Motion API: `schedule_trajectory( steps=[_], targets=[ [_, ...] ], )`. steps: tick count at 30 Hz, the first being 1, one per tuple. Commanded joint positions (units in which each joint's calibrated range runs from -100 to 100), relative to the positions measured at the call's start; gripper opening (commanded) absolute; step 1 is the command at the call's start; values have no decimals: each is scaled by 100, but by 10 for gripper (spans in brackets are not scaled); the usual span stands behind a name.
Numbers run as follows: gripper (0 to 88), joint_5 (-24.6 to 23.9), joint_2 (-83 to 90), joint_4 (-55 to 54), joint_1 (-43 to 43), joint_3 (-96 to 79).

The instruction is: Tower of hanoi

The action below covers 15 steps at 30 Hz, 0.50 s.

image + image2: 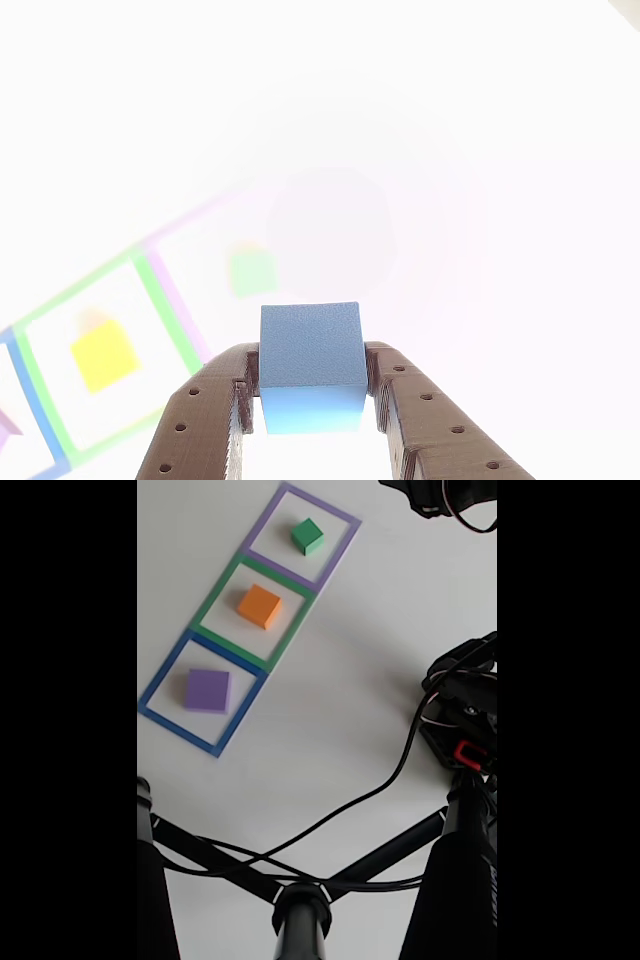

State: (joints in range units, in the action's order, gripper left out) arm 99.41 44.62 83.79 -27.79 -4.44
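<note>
The other view was heavily overexposed, so most of the white table (480, 150) read as blank glare. At 8 o'clock in that view a washed-out block, appearing yellow (103, 358), lay inside the green square outline (165, 310); toward the centre a faint green block (250, 270) lay in the pale purple square outline (175, 290) next to it. At 6 o'clock the gripper (312, 400), with its 2 brown printed fingers (200, 420), was closed on the blue cube (311, 350), 1 finger pressed against each side face, the cube sitting upright between them and raised above the table. In the fixed view, 3 square outlines ran as a touching diagonal strip from 9 o'clock up to 12 o'clock. The blue square outline (160, 685), lowest and leftmost, held the purple slab (208, 690); the green square outline (215, 605), in the middle, held the orange block (260, 607); the purple square outline (262, 525), uppermost, held the green block (308, 536). Each block lay roughly centred in its outline, apart from the border. At 6 o'clock black stand tubes (300, 920) crossed the foreground, with a black cable (370, 790) trailing toward the dark arm hardware (465, 720) at 3 o'clock.
</note>
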Motion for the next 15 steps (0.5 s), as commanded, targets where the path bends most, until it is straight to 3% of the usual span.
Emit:
schedule_trajectory(
  steps=[1, 10, 15],
  targets=[
    [19, 59, 427, -581, -231, -647],
    [19, 59, 1130, -2549, -279, -3147],
    [20, 59, 1194, -4265, -126, -4674]
  ],
)
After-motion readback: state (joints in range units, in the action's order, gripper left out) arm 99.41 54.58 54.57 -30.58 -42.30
